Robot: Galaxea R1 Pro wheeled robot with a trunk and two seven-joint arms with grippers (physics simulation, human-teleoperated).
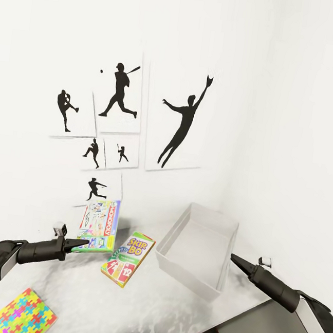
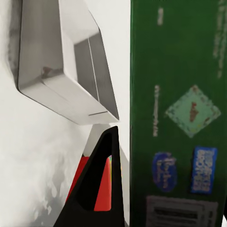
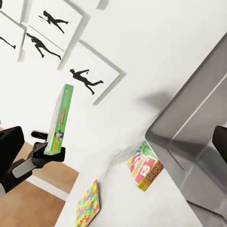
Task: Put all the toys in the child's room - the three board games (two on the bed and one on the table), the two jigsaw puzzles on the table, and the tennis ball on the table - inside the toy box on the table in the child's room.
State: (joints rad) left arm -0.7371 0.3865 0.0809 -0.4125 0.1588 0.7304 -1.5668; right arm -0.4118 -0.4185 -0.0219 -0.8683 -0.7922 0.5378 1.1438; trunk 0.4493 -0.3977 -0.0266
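The left tool (image 1: 82,243) is clamped on the lower edge of a Monopoly board game (image 1: 99,222), holding it upright above the white tabletop (image 1: 170,312), left of the grey toy box (image 1: 198,250). A Skip-Bo game (image 1: 128,258) lies flat between them, and a jigsaw puzzle (image 1: 20,315) sits at the near corner. The thin box looks light and stiff, though its glossy card may slip; an edge pinch suits it. The right tool (image 1: 234,259) hovers beside the bin, its jaws open.
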